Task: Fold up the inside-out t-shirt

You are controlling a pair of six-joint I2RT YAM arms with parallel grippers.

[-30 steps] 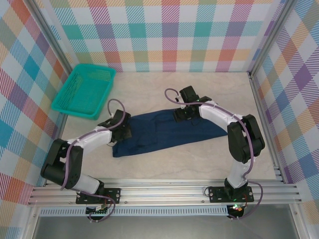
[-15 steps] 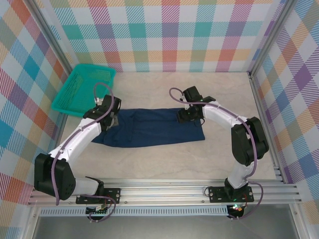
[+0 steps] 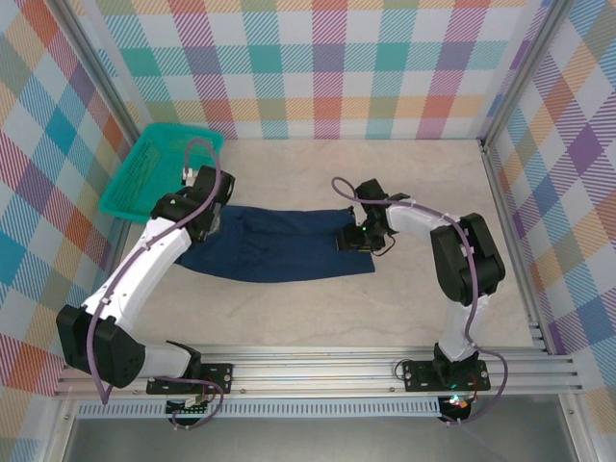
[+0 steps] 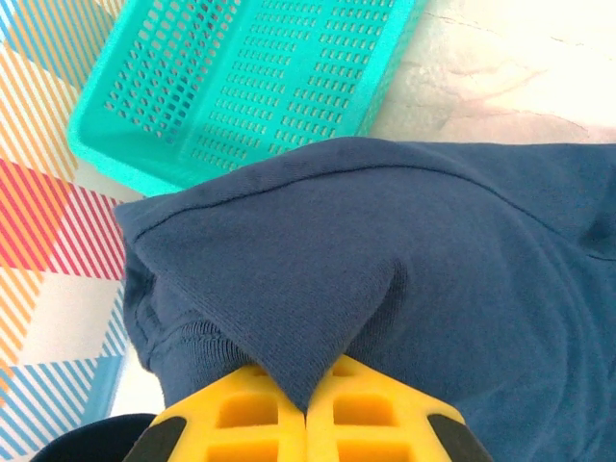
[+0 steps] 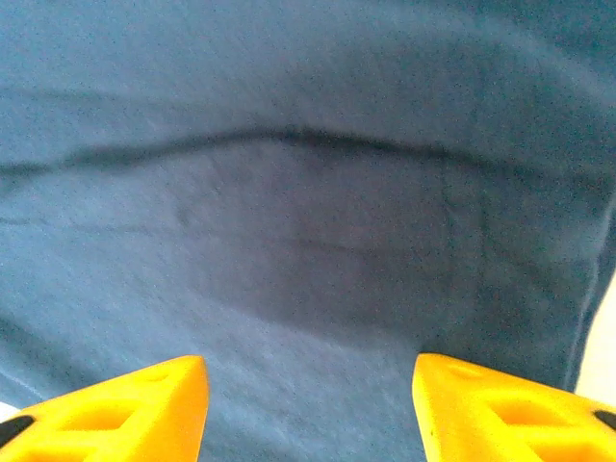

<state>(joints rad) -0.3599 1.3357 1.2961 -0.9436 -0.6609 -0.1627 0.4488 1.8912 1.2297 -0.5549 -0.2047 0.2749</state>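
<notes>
– When I looked over, the navy t-shirt [image 3: 279, 248] was lying as a long strip across the middle of the desk [image 3: 308, 318], long axis running left to right between the two arms.

– Yep, and each arm had its own end. The left hand [image 4: 306, 402] was clamped shut on a pinch of cloth at the left end, just beside the teal basket [image 3: 159, 178].

– And the right hand [image 3: 364, 234]?

– It sat over the right end, fingers [image 5: 125, 399] spread apart with flat cloth under them, not pinching anything as far as I could tell. My guess: an end-to-end fold hinged on that right end getting grabbed, since the strip ran straight from one hand to the other.
</notes>
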